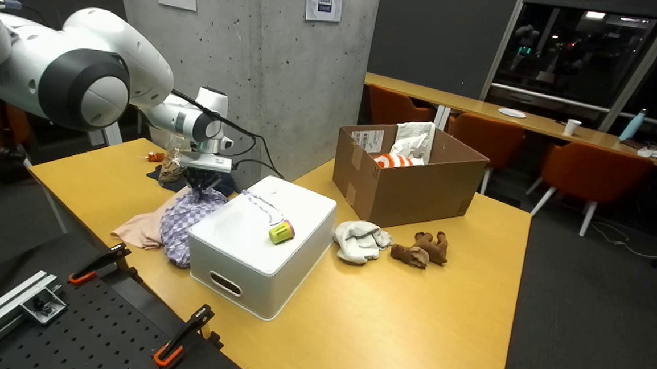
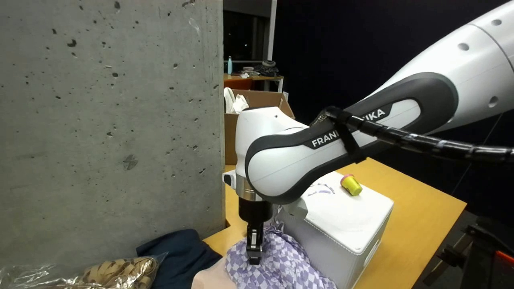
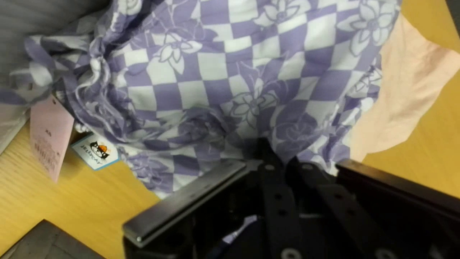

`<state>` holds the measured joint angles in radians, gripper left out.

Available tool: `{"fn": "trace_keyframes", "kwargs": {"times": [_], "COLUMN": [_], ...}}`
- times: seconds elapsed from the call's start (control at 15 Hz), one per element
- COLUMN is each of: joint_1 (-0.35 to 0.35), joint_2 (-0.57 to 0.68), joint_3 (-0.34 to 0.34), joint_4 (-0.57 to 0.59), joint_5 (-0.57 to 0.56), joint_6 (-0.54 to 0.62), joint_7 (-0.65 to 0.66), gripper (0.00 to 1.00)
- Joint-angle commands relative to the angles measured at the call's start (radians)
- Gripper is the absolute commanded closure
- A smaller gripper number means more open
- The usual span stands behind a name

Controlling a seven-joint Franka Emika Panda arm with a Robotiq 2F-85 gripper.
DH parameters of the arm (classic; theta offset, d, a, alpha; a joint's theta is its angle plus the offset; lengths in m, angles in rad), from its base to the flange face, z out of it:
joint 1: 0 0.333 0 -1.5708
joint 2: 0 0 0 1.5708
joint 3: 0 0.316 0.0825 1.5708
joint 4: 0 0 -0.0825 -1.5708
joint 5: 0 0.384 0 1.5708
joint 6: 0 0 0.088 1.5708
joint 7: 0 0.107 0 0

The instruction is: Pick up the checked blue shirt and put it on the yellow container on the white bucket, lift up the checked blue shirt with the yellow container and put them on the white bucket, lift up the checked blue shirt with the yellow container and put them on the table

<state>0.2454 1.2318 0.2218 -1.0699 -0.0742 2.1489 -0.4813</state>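
Concrete shows as a pillar [image 1: 288, 91] beside the table [image 1: 423, 321], walling in one end. Close to it, the gripper [image 3: 282, 159] has its jaws together on a fold of the shirt [image 3: 230, 82], which lies heaped beside the bucket [image 1: 235, 224].

How deep the jaws bite I cannot tell; a shallow pinch could let the bunch slip. Peach cloth [image 3: 399, 93] lies partly under the shirt and may rise with it if caught too. Likeliest trouble, I think, is the straps [image 2: 320, 191]: they trail over the bucket's top, ending just beside the container [image 1: 281, 232], which looks tipped on its side. A sideways pull could sweep it off. Tags [image 3: 50, 140] hanging between shirt and bucket might snag.

Lifting straight up first seems wise: pillar and bucket leave little sideways room, and one end of the shirt lies near the table's edge. On the bucket's other side lie a white cloth [image 1: 359, 240] and brown toy [image 1: 432, 249], with the box [image 1: 419, 196] behind them; away from the pillar, bare wood runs to the table's edge.
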Motion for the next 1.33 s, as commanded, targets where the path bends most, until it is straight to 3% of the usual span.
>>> {"fn": "trace_keyframes", "kwargs": {"times": [0.0,0.27,0.4,0.87,1.27], "joint_1": [0.032,0.038,0.022,-0.068,-0.155], "joint_2": [0.005,-0.08,-0.167,-0.477,-0.697], "joint_3": [-0.018,-0.054,-0.074,-0.157,-0.185], "joint_4": [0.101,0.078,0.009,-0.276,-0.553], "joint_5": [-0.022,-0.027,-0.026,-0.001,-0.007], "joint_6": [-0.081,-0.072,-0.027,0.169,0.252], "joint_7": [0.031,0.078,0.119,0.262,0.371], "gripper": [1.0,0.99,0.99,0.99,0.99]}}
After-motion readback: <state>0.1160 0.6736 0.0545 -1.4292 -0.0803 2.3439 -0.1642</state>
